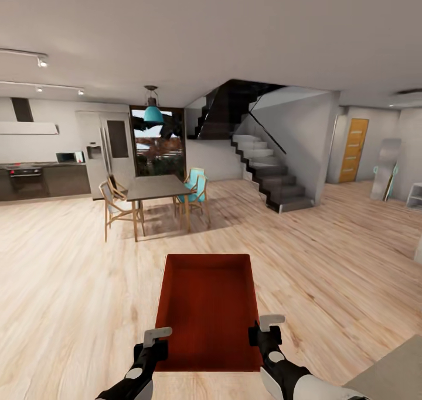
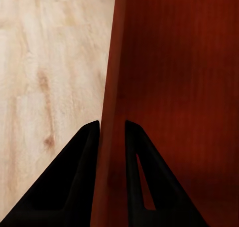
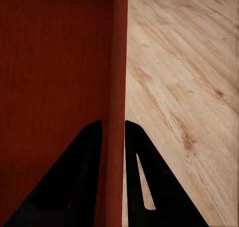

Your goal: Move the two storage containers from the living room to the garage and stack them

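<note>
Here both jaws pinch the container's (image 1: pixel 208 306) side walls — apparently lifted.

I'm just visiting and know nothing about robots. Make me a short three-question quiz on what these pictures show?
1. True or false: the storage container is empty.
2. What does each gripper clamp: (a) a side wall, (b) a handle, (c) nothing?
3. What floor lies under the container?

Key:
1. True.
2. (a): the left gripper and right gripper each pinch a side wall between their fingers.
3. Light wood plank floor.
</note>
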Robot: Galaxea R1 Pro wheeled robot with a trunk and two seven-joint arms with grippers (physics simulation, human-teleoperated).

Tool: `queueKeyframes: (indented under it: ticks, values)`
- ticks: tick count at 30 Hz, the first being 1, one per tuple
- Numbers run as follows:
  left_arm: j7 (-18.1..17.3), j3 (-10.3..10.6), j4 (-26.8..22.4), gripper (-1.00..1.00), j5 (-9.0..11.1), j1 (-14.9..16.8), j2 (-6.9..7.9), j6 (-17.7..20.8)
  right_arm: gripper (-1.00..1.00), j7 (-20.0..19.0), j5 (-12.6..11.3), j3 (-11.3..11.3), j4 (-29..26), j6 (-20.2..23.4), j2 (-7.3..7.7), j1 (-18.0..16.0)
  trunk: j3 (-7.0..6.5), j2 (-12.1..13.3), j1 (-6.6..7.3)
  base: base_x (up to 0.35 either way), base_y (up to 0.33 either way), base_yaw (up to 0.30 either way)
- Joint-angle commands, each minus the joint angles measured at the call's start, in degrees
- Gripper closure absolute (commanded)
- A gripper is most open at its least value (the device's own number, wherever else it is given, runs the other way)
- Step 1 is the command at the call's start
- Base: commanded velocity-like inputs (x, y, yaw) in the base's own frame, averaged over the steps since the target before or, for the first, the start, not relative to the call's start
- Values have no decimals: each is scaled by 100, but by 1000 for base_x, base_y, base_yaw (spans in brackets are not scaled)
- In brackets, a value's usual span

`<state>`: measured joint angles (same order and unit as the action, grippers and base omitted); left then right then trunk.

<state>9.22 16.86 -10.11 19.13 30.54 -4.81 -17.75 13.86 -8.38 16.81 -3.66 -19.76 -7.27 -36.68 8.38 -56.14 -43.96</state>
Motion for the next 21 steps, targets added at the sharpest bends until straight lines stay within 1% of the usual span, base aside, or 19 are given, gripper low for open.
queueKeyframes:
  ticks: [1, 4, 7, 21]
  values:
    - [54, -131, -26, 100, -76, 4, 6, 8, 100, -138, 3, -231, 5, 10, -2, -8, 8, -6, -4, 324, 110, -281]
    - [54, -131, -26, 100, -76, 4, 6, 8, 100, -138, 3, -231, 5, 8, -2, -11, 8, -6, -4, 322, 140, -271]
    - [54, -131, -26, 100, -76, 4, 6, 8, 100, -140, 3, -231, 5, 8, -2, -13, 8, -6, -4, 319, 171, -150]
    - [54, -131, -30, 100, -76, 4, 6, 8, 100, -138, 3, -231, 5, 16, -2, -8, 8, -6, -4, 317, 183, -10]
